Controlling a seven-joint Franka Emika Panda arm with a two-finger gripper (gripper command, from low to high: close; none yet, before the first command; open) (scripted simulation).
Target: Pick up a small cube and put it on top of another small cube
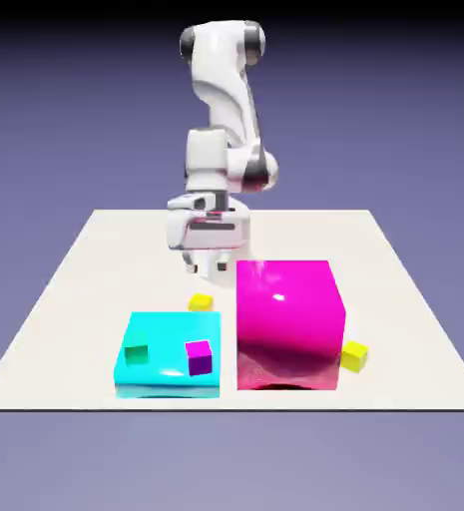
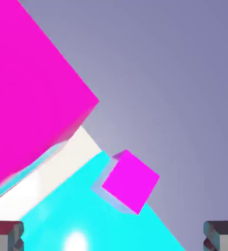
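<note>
In the exterior view, a white robot arm [image 1: 226, 95] is seen bent downward over a pale tabletop [image 1: 96, 289], its end effector [image 1: 207, 267] held above the surface with its two fingertips spread apart. A tiny yellow cube [image 1: 201, 301] is shown on the tabletop near the end effector, lower in the frame, just behind the far edge of a glossy cyan block [image 1: 171, 381]. A second tiny yellow cube [image 1: 354, 356] is pictured toward the exterior view's right, just beside a large magenta block [image 1: 287, 324] by which the middle of the scene is dominated. The low cyan block is placed toward the exterior view's left, separated from the magenta block by a narrow strip of tabletop. A tiny green cube [image 1: 136, 349] and a tiny purple cube [image 1: 199, 358] are seen at the cyan block, the green one toward the exterior view's left and the purple one toward its right. In the hand view, the fingertips are captured at the two bottom corners, set wide apart, with nothing pinched between them. The magenta block is cropped by the upper left of the frame, while the cyan block is spread across the bottom. Between them, a pale strip of tabletop is exposed. The purple cube is framed right of center, over the cyan block's edge, and the plain blue-violet backdrop is revealed beyond. Neither yellow cube is shown in this view.
</note>
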